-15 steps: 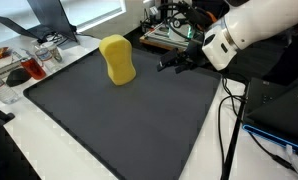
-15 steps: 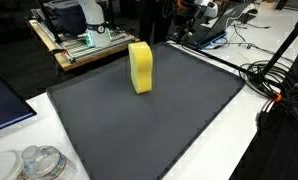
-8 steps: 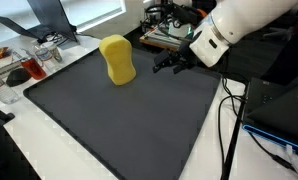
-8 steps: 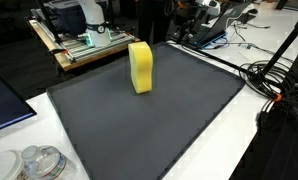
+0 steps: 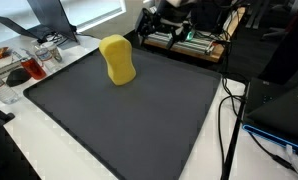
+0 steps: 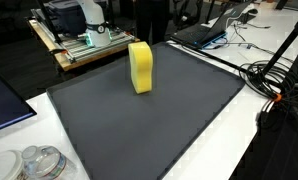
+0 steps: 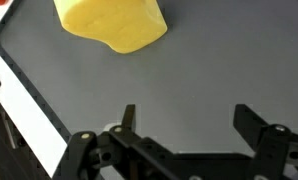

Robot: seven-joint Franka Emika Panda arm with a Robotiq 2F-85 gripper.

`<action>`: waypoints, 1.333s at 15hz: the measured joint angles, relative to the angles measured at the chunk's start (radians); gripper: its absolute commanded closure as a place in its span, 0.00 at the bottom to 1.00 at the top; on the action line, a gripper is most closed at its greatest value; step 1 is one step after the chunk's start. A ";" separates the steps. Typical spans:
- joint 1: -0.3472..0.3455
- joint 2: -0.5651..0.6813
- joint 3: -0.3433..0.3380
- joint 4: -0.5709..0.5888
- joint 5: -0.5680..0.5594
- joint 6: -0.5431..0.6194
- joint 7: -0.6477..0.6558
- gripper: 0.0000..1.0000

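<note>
Yellow, soft-looking foam sponge block point(image 5: 117, 60) is standing upright on the dark grey rubbery mat point(image 6: 149, 125) covering the tabletop, while the hand point(image 7: 184, 118), fingers spread open and holding nothing, is hovering above the mat near that block.

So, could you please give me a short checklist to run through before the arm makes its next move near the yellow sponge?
1. Gripper open: ok; in the wrist view the two fingers stand wide apart with nothing between them.
2. Yellow sponge standing on end on the dark mat: ok in both exterior views.
3. Sponge free of contact: ok; the wrist view shows bare mat between it and the fingertips.
4. Mat around the sponge free of other things: ok in both exterior views.
5. Arm position: ok; the gripper shows in one exterior view, well above the table.
6. Cables off the mat: ok; they lie on the white table beside its edge.
</note>
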 measured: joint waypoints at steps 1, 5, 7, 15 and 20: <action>-0.014 -0.038 -0.012 -0.024 0.019 0.008 0.000 0.00; -0.079 -0.199 -0.069 -0.138 0.087 0.058 -0.012 0.00; -0.111 -0.282 -0.106 -0.199 0.112 0.095 -0.019 0.00; -0.213 -0.563 -0.268 -0.457 0.177 0.318 -0.079 0.00; -0.258 -0.664 -0.343 -0.581 0.199 0.444 -0.119 0.00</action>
